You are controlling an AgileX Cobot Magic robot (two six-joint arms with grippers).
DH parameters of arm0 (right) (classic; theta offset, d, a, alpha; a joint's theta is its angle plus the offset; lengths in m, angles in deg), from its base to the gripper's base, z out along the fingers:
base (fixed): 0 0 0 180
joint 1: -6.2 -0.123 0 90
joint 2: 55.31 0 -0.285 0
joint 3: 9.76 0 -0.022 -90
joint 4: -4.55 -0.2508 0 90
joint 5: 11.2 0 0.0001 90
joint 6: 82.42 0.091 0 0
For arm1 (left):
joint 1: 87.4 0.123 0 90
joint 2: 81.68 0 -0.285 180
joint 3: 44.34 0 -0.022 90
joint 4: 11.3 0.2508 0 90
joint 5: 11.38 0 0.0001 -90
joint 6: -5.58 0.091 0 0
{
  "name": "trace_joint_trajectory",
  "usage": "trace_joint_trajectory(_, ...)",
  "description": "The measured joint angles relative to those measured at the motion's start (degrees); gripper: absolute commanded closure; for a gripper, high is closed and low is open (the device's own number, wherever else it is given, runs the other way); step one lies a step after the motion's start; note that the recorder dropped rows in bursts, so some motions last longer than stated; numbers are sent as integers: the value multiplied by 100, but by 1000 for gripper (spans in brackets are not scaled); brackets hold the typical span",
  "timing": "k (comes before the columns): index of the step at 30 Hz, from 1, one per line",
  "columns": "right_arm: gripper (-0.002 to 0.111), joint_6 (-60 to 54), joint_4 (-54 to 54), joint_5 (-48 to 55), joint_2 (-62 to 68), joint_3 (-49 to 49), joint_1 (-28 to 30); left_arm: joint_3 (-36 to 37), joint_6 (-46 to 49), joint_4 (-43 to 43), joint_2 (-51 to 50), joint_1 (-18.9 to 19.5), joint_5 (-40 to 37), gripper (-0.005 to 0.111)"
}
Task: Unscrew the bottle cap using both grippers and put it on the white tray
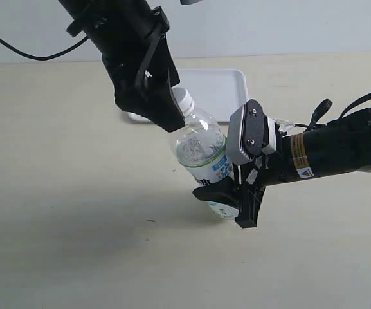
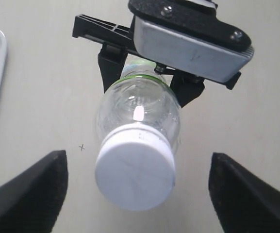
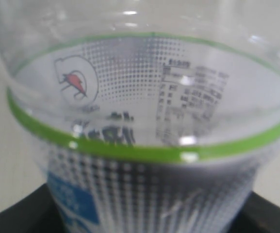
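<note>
Observed bottle [image 1: 201,145] tilted, clamped at label [image 1: 216,168] by right tool [image 1: 230,199]. Found left tool [image 1: 169,116] spread wide astride cap [image 2: 135,177], touching nothing. Saw cap seated atop bottle; tray [image 1: 227,84] behind on surface [image 1: 76,193], apart.

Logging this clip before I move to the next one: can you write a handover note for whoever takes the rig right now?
Left gripper: open, one finger on each side of the cap, not touching it.
Right gripper: shut on the bottle at its labelled lower part; the bottle is tilted.
Tray: on the table behind the bottle.
Done: bottle gripped, left gripper lined up on the cap.
Left: close on the cap, unscrew it, set it on the tray.
</note>
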Motion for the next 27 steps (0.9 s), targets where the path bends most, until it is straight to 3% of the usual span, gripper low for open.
trace_joint_trajectory(9, 108, 9, 11, 0, 0, 0, 0, 0, 64, -12, 0, 0, 12, 81)
trace_joint_trajectory(13, 108, 9, 11, 0, 0, 0, 0, 0, 64, -35, 0, 0, 12, 107)
trace_joint_trajectory(20, 108, 21, 11, 0, 0, 0, 0, 0, -297, -35, 0, 0, 12, 107)
trace_joint_trajectory(27, 108, 21, 11, 0, 0, 0, 0, 0, -1590, -35, 0, 0, 12, 107)
